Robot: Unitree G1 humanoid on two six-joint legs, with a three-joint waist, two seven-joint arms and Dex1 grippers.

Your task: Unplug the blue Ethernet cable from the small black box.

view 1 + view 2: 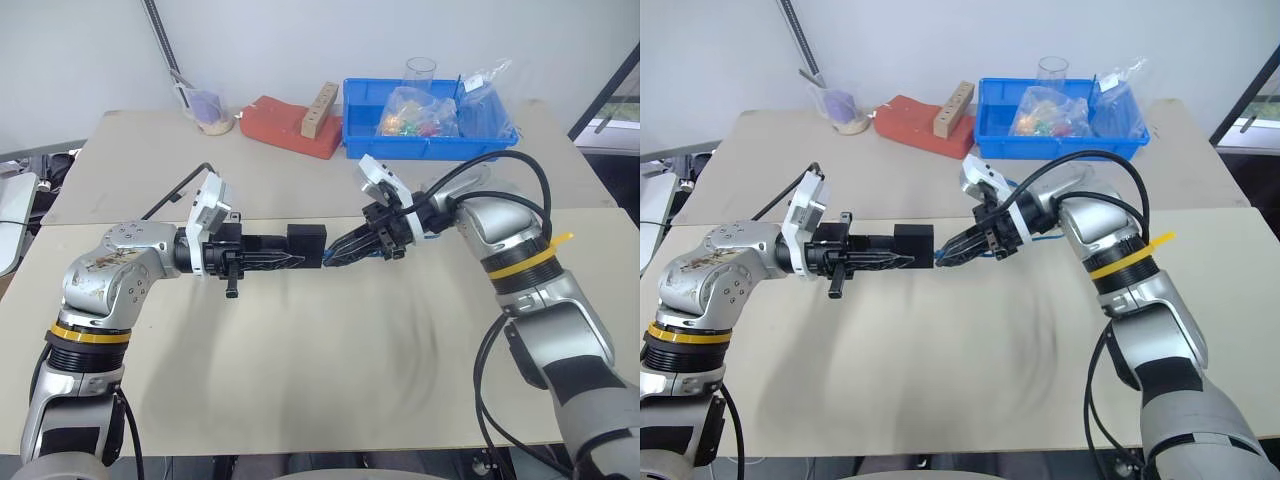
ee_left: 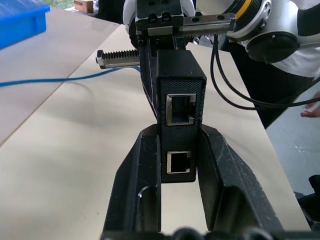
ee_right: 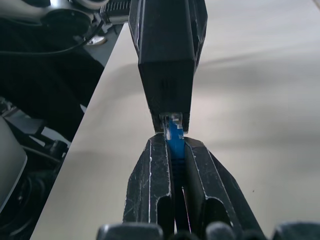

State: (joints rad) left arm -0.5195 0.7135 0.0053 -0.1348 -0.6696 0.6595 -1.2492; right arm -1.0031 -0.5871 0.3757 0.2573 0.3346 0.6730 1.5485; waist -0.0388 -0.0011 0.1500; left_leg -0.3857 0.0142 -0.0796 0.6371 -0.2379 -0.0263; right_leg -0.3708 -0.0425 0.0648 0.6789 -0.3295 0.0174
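Nearest us, over the table [image 1: 300, 380], our two arms meet in mid-air. Our left gripper [image 1: 290, 257] is clenched on the box [image 1: 306, 245], holding it level above the surface with its two side ports facing the wrist camera, both of those empty. Our right gripper [image 1: 345, 250] comes in from the opposite side and is clamped on the cable [image 3: 174, 136] right at its plug, fingertips up against the box's end face. In the right wrist view the clear plug still sits in the port, so we judge the grasp done and the pull not yet made: what is left is to draw the two hands apart until the plug comes free. Farther back, the cable trails over the table toward the blue bin [image 1: 365, 130].
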